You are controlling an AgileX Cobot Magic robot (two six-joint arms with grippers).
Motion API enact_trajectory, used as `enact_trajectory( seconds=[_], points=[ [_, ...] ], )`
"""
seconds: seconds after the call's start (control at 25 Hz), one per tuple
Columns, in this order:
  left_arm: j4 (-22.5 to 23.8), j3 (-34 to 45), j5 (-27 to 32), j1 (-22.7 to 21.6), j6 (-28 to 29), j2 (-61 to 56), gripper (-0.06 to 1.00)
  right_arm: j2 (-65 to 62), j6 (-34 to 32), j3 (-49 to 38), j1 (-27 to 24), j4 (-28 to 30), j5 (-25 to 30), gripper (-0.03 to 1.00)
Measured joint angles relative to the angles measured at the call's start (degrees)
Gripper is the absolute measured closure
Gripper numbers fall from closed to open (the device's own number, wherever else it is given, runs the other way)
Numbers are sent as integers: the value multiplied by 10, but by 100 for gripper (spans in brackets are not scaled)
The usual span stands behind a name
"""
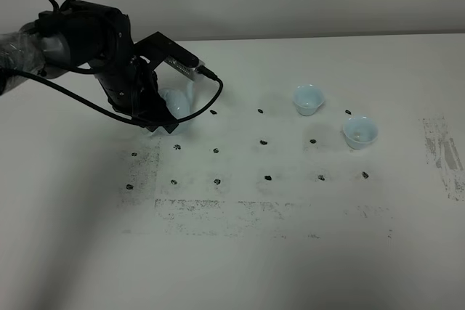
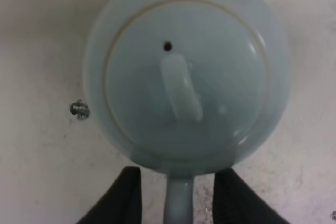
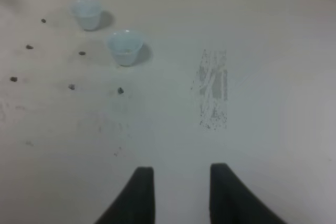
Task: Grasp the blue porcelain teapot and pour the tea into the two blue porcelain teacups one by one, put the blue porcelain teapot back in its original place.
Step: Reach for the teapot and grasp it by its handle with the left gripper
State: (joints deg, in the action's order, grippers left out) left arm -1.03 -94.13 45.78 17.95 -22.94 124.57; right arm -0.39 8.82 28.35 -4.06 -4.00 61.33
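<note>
The blue porcelain teapot (image 1: 179, 102) stands on the white table (image 1: 290, 252) at the left, partly hidden by my left arm. In the left wrist view the teapot (image 2: 184, 77) is seen from above with its lid and knob. My left gripper (image 2: 178, 198) is open, with one finger on each side of the loop handle (image 2: 178, 203) and a small gap on both sides. The two blue porcelain teacups (image 1: 308, 98) (image 1: 360, 133) stand upright at the right and also show in the right wrist view (image 3: 86, 13) (image 3: 126, 47). My right gripper (image 3: 181, 195) is open and empty above bare table. No tea shows.
Small black marks (image 1: 264, 141) dot the table in rows between the teapot and the cups. A scuffed grey patch (image 1: 443, 150) lies near the right edge, and a fainter scuffed band (image 1: 269, 215) runs across the front.
</note>
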Motion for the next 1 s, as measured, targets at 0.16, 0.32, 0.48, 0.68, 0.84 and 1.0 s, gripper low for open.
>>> enact_trajectory(
  seconds=[0.16, 0.32, 0.48, 0.68, 0.84, 1.0],
  points=[
    [0, 0, 0, 0, 0, 3, 64, 0, 0, 0, 0, 0, 0, 68],
    [0, 0, 2, 0, 0, 11, 64, 0, 0, 0, 0, 0, 0, 68],
    [0, -1, 2, 0, 0, 11, 64, 0, 0, 0, 0, 0, 0, 68],
    [0, -1, 0, 0, 0, 11, 64, 0, 0, 0, 0, 0, 0, 68],
    [0, -1, 0, 0, 0, 11, 64, 0, 0, 0, 0, 0, 0, 68],
    [0, -1, 0, 0, -1, 11, 64, 0, 0, 0, 0, 0, 0, 68]
  ],
)
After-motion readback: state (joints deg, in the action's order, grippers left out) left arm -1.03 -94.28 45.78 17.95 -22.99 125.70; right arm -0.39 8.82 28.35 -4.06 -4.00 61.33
